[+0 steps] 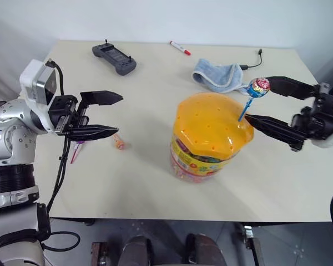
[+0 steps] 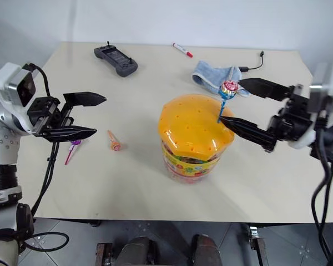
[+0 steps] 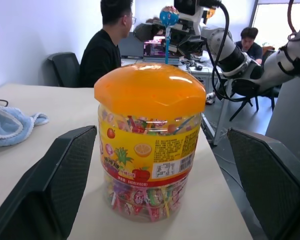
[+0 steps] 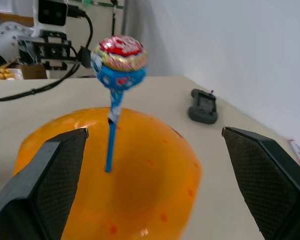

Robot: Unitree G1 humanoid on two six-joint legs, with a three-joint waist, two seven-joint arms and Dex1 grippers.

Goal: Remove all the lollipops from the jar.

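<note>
- Far left, the left claw (image 1: pixel 106 115) hangs above the counter (image 1: pixel 155 183) with its two black fingers spread wide and nothing between them, pointing sideways at the jar (image 1: pixel 210 136). It's well apart from the jar, so I wouldn't bet on this arm for the next grab.
- Just under and beside that claw, two lollipops are already out, lying flat on the counter: the purple lollipop (image 1: pixel 77 147) with its pink stick, and the orange lollipop (image 1: pixel 119 142) a bit closer to the jar.
- Middle: the jar is a big clear plastic tub, stuffed with bright wrapped candy, with a yellow-red fruit label. Its lid is a glossy, see-through orange dome dotted with small holes.
- The last one, the blue lollipop (image 1: pixel 258 88), stands in a hole on the right side of the lid. Shiny blue-red wrapper on a round head, thin blue stick. Its long axis is close to upright, head leaning slightly to the right.
- Right: the right claw (image 1: pixel 258 101) is the near one. Its fingers are wide apart and empty, pointing at the jar roughly level, one on each side of the stick without touching it. My guess: close on the stick, then pull up along it.
- Back of the counter, left to right: a dark handheld controller (image 1: pixel 114 57), a red marker pen (image 1: pixel 180 47), a crumpled soft blue cloth (image 1: pixel 217 75).
</note>
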